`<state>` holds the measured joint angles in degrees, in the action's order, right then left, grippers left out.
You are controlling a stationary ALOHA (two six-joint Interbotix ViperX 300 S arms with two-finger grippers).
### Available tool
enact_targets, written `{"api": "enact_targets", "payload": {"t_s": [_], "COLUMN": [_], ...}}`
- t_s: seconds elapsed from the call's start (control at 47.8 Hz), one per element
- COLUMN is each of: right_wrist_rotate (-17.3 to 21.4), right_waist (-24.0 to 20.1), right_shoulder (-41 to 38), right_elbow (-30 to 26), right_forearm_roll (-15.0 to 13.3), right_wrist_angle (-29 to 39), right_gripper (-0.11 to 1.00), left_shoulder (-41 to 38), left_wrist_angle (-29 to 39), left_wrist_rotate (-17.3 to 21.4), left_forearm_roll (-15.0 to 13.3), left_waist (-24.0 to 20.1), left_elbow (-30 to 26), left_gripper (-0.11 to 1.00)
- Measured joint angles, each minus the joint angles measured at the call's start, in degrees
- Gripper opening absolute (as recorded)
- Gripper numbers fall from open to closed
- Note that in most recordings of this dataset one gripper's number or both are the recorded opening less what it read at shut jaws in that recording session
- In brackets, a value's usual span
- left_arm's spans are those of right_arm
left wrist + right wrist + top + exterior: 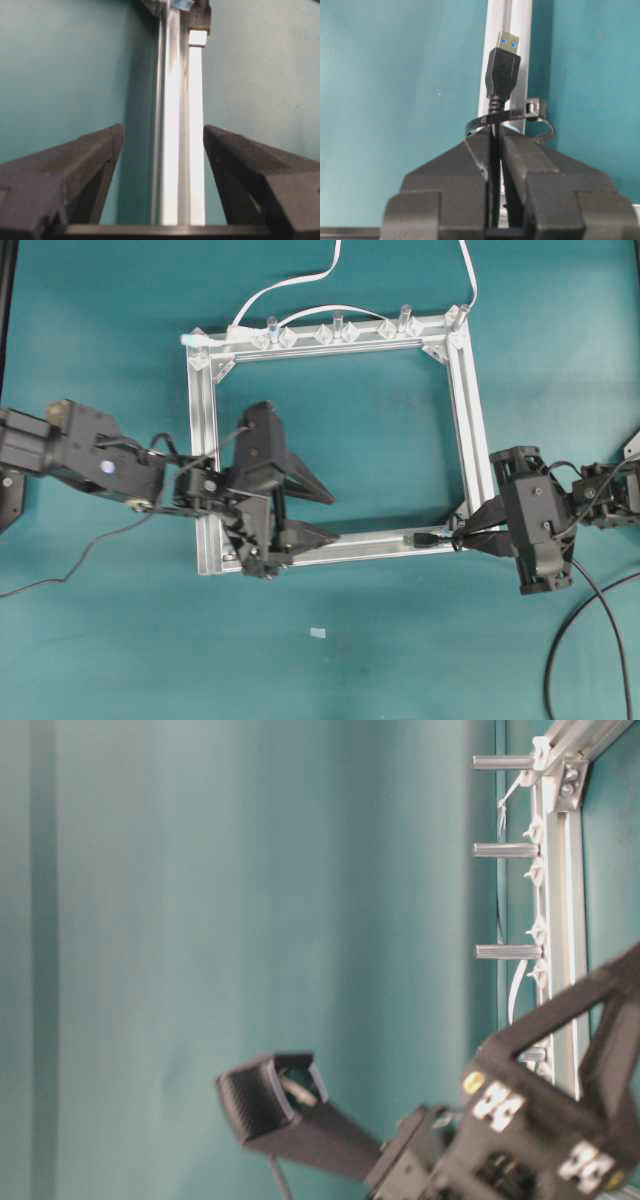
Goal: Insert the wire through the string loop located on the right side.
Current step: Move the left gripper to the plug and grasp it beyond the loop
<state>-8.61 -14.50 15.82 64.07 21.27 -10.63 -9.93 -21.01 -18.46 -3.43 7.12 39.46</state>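
A robotics lab bench — teal mat (420, 660), bare aluminium frame (470, 410), two black robot arms (90, 455).

The frame (470, 420) is lying flat on the table (100, 660); the left gripper (325, 512) is sitting over its lower-left corner; the right gripper (462, 532) is sitting at its lower-right corner, the wire (502, 70) passing through the string loop (540, 120) there.

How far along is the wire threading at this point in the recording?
Done: the wire already has its plug past the string loop, which circles the cable just ahead of the right gripper. In hand: that gripper is shut on the cable, while the left gripper is open, straddling the frame rail and facing the plug. Left: taking the plug and pulling it through.
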Motion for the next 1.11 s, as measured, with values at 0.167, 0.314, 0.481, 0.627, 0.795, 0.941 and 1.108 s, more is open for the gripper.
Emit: {"api": "enact_targets", "payload": {"t_s": [0.167, 0.314, 0.481, 0.627, 0.795, 0.941, 1.108], "right_wrist_rotate": [-0.09, -0.09, -0.09, -0.09, -0.09, -0.09, -0.09], "right_waist": [0.00, 0.00, 0.00, 0.00, 0.00, 0.00, 0.09], "right_shoulder": [0.00, 0.00, 0.00, 0.00, 0.00, 0.00, 0.00], "right_elbow": [0.09, 0.44, 0.79, 0.79, 0.79, 0.79, 0.70], "right_forearm_roll": [0.09, 0.09, 0.00, 0.00, 0.09, 0.00, 0.09], "right_wrist_angle": [-0.44, -1.14, -1.76, -1.85, -1.85, -1.93, -1.93], "right_gripper": [0.07, 0.07, 0.07, 0.07, 0.07, 0.07, 0.07], "left_shoulder": [-4.31, -7.38, -10.63, -13.18, -15.21, -16.35, -17.31], "left_wrist_angle": [0.00, 0.00, 0.09, 0.18, 0.18, 0.18, 0.18], "left_wrist_rotate": [0.09, 0.18, 0.26, 0.70, 2.64, 4.66, 5.01], "left_forearm_roll": [0.00, 0.00, 0.00, 0.09, 0.09, 0.00, 0.09], "left_waist": [0.88, 0.88, 0.97, 0.88, 0.97, 0.88, 0.44], "left_elbow": [-3.78, -7.38, -11.07, -13.80, -16.79, -19.07, -20.74], "left_gripper": [0.72, 0.72, 0.72, 0.72, 0.72, 0.72, 0.72]}}
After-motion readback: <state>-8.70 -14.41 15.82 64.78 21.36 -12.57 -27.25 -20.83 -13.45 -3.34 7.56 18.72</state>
